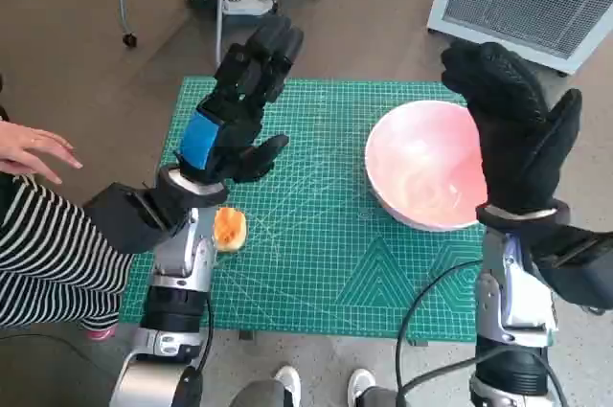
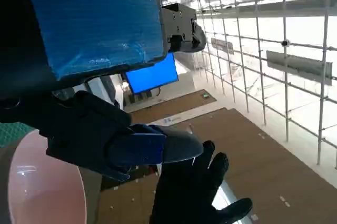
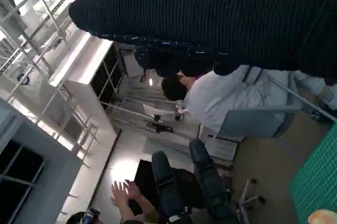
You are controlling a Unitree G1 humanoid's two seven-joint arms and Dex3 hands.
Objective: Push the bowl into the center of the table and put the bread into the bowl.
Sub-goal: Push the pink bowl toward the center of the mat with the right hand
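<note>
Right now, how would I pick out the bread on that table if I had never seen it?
Start at the green cutting mat covering the table. Follow its left edge toward the robot, under the left hand and beside that forearm. The bread is the small orange-brown lump there, far from the big pink bowl on the right.

Left hand (image 1: 235, 110), black with bright blue tape across its back; right hand (image 1: 512, 129) in a black knitted glove. Pale silver forearms (image 1: 177, 278), black cables (image 1: 431, 330) looping by the right one.
</note>
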